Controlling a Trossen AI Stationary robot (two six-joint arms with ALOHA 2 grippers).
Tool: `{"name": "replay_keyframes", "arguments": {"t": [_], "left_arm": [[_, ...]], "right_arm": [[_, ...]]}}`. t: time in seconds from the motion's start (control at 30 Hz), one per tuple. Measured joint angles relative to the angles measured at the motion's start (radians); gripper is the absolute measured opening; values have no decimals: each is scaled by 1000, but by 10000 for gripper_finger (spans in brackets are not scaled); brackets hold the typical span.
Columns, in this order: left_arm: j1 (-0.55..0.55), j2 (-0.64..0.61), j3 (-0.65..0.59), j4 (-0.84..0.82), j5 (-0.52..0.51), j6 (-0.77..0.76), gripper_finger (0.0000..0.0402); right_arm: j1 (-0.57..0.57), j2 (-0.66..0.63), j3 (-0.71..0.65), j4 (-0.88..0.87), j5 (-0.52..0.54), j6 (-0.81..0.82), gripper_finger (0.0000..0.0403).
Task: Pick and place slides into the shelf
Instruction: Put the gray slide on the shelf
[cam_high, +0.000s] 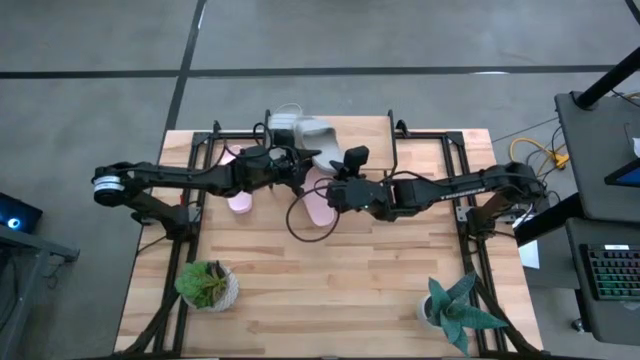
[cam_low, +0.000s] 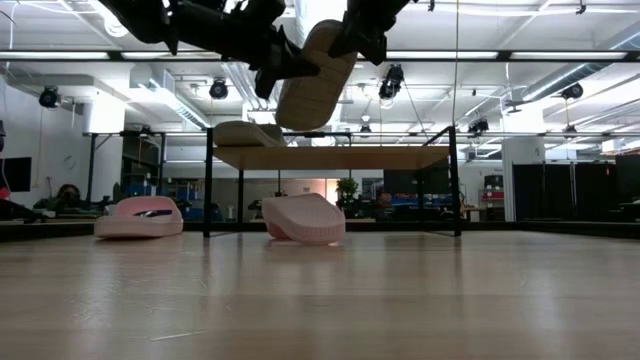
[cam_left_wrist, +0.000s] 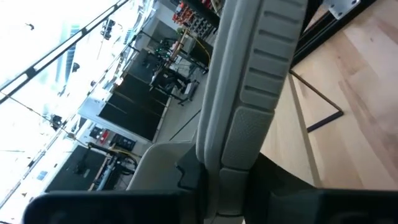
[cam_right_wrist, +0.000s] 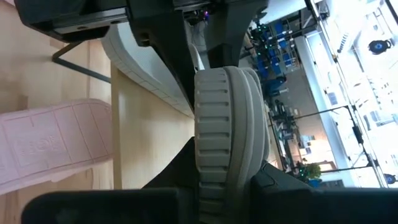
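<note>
Grey slide (cam_low: 312, 75) hangs in the air between both arms, above the counter (cam_high: 330, 280) and just in front of the shelf (cam_low: 330, 158) – sole tilted, its broad face seen in the low view. Left tool (cam_low: 275, 60) grips one end of it, fingers closed on the sole's edge; the left wrist view shows the ribbed grey sole (cam_left_wrist: 249, 93) running straight out from between them. Right tool (cam_low: 365, 40) grips the other end, fingers pinched on the sole rim (cam_right_wrist: 227, 137) in the right wrist view. From overhead, the two arms meet near the counter's centre, left arm reaching in from 9 o'clock, right arm from 3 o'clock.

Second grey slide (cam_high: 300, 130) lies on the shelf's wooden top at approx. 12 o'clock. Two pink slides sit on the counter: one (cam_high: 240, 195) at approx. 10 o'clock beside the left arm, the other (cam_high: 318, 205) near centre, partly under the arms. In the low view both pink slides rest at the foot of the shelf – one (cam_low: 140, 217) outside its left leg, one (cam_low: 303, 218) under the plank.

Two potted plants stand at the counter's near edge: a leafy one (cam_high: 207, 285) at approx. 7 o'clock, a spiky one (cam_high: 455, 305) at approx. 5 o'clock.
</note>
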Motion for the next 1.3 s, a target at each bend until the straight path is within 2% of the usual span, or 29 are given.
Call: {"name": "replay_keyframes", "arguments": {"t": [0.07,0.27,0.43,0.6,0.67,0.83,1.07,1.2,1.3], "left_arm": [[0,0,1,5,0,14,40],[2,-14,-5,-16,-22,30,40],[-3,-34,-26,-60,-13,135,40],[-66,-39,-40,-59,41,242,38],[-102,-33,-36,-59,50,276,38],[-155,-25,-4,-55,52,285,38],[-183,-23,20,-56,50,299,38],[-203,-23,20,-59,47,300,38],[-220,-23,20,-58,47,300,38]], "right_arm": [[2,-4,0,0,-1,3,59],[44,-67,0,-51,19,62,155],[113,-180,0,-171,-5,131,192],[112,-305,-3,-190,-232,206,191],[96,-330,-5,-204,-269,213,185],[62,-334,-6,-233,-271,212,173],[48,-228,9,-237,-269,154,173],[44,-172,39,-236,-163,108,179],[34,-145,62,-237,-142,93,182]]}}
